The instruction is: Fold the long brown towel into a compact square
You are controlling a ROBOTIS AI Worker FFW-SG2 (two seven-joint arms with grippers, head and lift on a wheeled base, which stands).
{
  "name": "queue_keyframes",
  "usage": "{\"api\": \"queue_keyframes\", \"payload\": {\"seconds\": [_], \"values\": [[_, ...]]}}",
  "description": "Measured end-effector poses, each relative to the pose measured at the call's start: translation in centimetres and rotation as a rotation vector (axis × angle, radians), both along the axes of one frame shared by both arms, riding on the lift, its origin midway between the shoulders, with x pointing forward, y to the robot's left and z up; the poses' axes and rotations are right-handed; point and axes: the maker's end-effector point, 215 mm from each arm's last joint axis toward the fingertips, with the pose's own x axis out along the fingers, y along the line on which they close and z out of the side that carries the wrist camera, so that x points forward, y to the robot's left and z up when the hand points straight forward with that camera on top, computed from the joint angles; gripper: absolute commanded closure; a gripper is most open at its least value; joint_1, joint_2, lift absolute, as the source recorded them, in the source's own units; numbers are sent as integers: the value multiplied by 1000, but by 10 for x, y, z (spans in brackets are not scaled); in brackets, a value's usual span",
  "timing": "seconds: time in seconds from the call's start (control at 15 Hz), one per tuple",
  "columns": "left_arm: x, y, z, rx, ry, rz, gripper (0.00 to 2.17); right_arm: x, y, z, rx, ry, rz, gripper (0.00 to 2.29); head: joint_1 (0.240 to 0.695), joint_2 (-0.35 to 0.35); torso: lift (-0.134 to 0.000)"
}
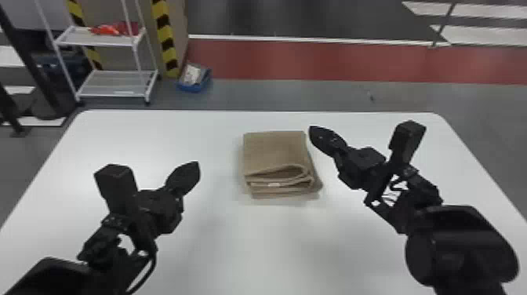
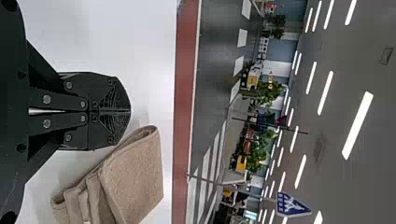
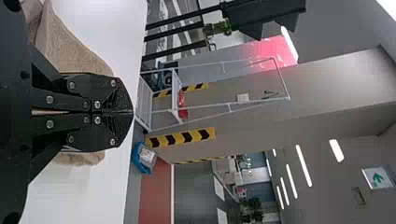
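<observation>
The brown towel (image 1: pixel 274 155) lies folded in a thick, roughly square stack near the middle of the table, its layered, looped edge facing the robot. Left of it, apart from it, is my left gripper (image 1: pixel 192 172), shut with nothing held. My right gripper (image 1: pixel 315 135) stands just right of the towel's far corner, also shut and holding nothing. In the left wrist view, the left gripper (image 2: pixel 130 111) has its fingers pressed together, with the towel (image 2: pixel 135 179) beyond. In the right wrist view, the right gripper (image 3: pixel 133 112) is shut, partly covering the towel (image 3: pixel 70 49).
The white table (image 1: pixel 219 243) carries the towel. Past its far edge, a white wire shelf (image 1: pixel 113 84) stands on the floor at the left, beside a blue bin (image 1: pixel 194 84) and a post with yellow-black stripes.
</observation>
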Motion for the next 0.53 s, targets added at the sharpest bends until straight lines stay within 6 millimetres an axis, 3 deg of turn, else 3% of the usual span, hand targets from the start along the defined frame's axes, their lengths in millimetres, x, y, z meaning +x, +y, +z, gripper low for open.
{"api": "queue_keyframes", "payload": {"seconds": [0.13,0.27,0.53], "values": [[0,4,-4,-4,6,-1,2145,6,43,-15,-59,23,34,2017,695,41,-124],[1,3,-6,-8,9,-11,2145,12,68,-32,-120,63,43,2017,695,81,-124],[-1,-1,-12,-17,22,-24,2145,19,86,-59,-214,112,60,2013,695,97,-124]]}}
